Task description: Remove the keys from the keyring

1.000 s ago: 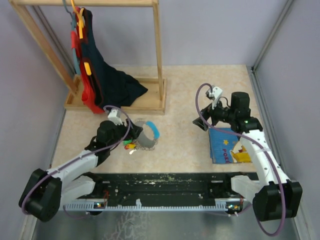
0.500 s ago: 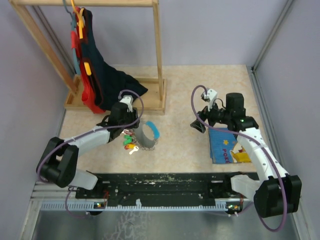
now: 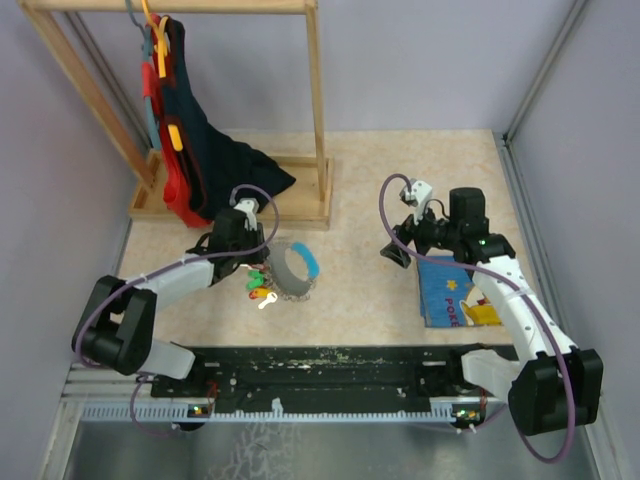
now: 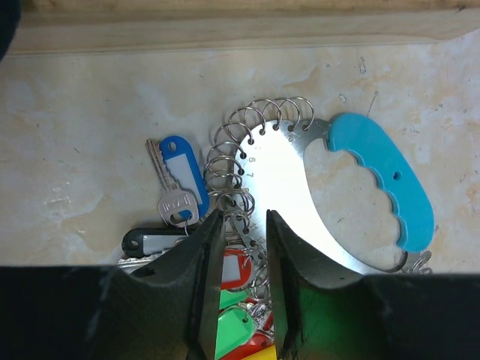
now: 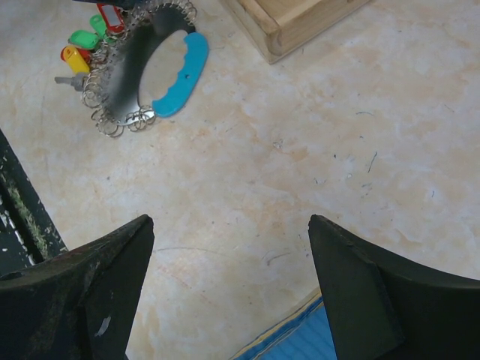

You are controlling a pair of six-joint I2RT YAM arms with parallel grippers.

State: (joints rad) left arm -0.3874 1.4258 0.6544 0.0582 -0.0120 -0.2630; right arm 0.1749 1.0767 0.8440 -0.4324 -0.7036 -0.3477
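Note:
The keyring point(image 4: 300, 187) is a shiny metal crescent with a light-blue grip point(image 4: 382, 180) and several small wire rings along its edge. It lies flat on the table point(image 3: 360, 290). The keys point(image 4: 176, 184) fan out from it with blue, black, red, green and yellow heads, and they also show as the keys point(image 3: 262, 286) from above. My left gripper point(image 4: 241, 217) hangs over the ring cluster, its jaws a narrow gap apart with rings and the red tag between them, and nothing visibly pinched. My right gripper point(image 5: 230, 221) is wide open over bare table, right of the keyring point(image 5: 127, 67).
A blue picture book point(image 3: 455, 290) lies under my right arm, and a corner of this book point(image 5: 300, 341) shows below the right jaws. A wooden rack point(image 3: 318, 120) hung with clothes point(image 3: 215, 160) stands behind the keys, its base point(image 4: 225, 30) just beyond my left gripper.
My left arm came down over the keys, and its jaws narrowed from wide open to a small gap. The right gripper barely moved, still open.

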